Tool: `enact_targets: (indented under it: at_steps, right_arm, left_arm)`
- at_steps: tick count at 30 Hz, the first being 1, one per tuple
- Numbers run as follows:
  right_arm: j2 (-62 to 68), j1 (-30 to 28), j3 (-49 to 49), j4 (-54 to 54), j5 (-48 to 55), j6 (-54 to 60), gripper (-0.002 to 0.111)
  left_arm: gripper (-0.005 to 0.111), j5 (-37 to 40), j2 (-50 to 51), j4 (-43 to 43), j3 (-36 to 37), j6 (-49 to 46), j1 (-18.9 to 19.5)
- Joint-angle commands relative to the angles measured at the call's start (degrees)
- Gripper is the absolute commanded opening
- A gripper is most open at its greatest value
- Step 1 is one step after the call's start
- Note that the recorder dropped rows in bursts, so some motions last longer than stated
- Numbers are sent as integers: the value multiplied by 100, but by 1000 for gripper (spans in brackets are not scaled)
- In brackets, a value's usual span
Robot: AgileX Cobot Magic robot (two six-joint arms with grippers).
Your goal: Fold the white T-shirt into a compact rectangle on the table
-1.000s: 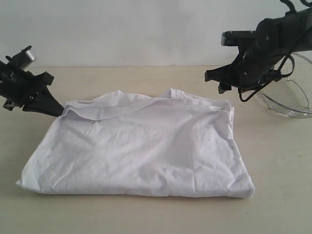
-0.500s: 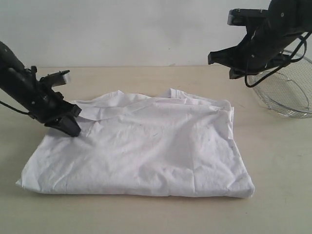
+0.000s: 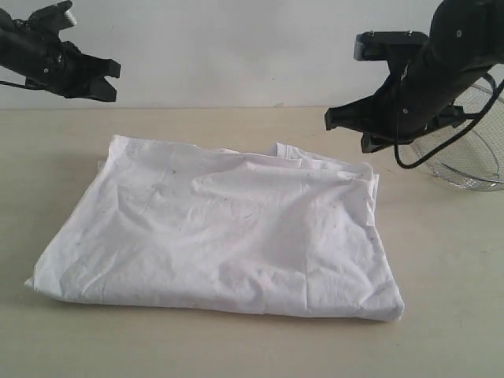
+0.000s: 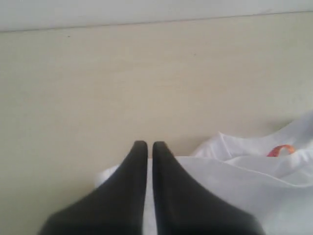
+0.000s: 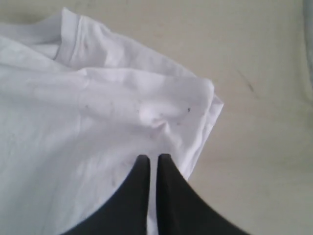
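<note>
The white T-shirt (image 3: 220, 228) lies in the middle of the frame on the table (image 3: 449, 260), laid over itself into a broad, wrinkled, layered slab that is wider than it is deep, with its thicker stacked edges along the right side. In the left wrist view an orange neck tag (image 4: 281, 150) peeps out between layers at the far edge. The left gripper (image 4: 149, 145) hangs in the upper left of the exterior frame, raised clear of the cloth and beyond its far left corner, its fingers pressed nearly together with nothing between them. The right gripper (image 5: 152, 157) hangs in the upper right, above the shirt's far right corner and in front of a wire basket (image 3: 472, 157); its fingers too are drawn close with only a sliver of gap, and it carries no cloth. This looks like a pause between folds: one fold sits flat, yet the shape is too wide to count as a compact rectangle. The next move probably calls for both sets of fingers to spread, come down toward opposite ends of the shirt, pinch through every layer there, and fold the shirt further without dragging the lower layers askew.
</note>
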State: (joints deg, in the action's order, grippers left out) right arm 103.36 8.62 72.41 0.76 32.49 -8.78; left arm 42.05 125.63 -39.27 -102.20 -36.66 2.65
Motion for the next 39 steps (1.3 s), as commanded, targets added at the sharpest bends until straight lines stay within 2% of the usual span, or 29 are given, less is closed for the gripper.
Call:
enact_targets:
  at_steps: [1, 5, 9, 15, 21, 31, 39]
  right_arm:
    - [-111, 181, -311, 121, 53, 262, 0]
    - [-181, 295, -588, 505, 32, 688, 0]
    - [-219, 335, -887, 1747, 8, 1437, 0]
    - [-219, 634, -1429, 3031, -97, 2378, 0]
    - [-219, 972, -1734, 3042, -190, 2440, 0]
    - [-209, 960, -2175, 2685, -292, 2408, 0]
    - [-209, 960, -2371, 2609, -416, 2372, 0]
  left_arm:
    - [5, 966, -12, 128, -70, 106, 21]
    - [5, 1934, -12, 225, -26, 106, 21]
    - [5, 2674, -23, 225, 134, 106, 21]
    - [5, 2791, -23, 252, 890, 62, 21]
    - [5, 2791, -23, 433, 1639, 74, 21]
    - [5, 2791, -23, 1422, 2505, 457, 21]
    - [5, 2791, -23, 1649, 3070, 590, 21]
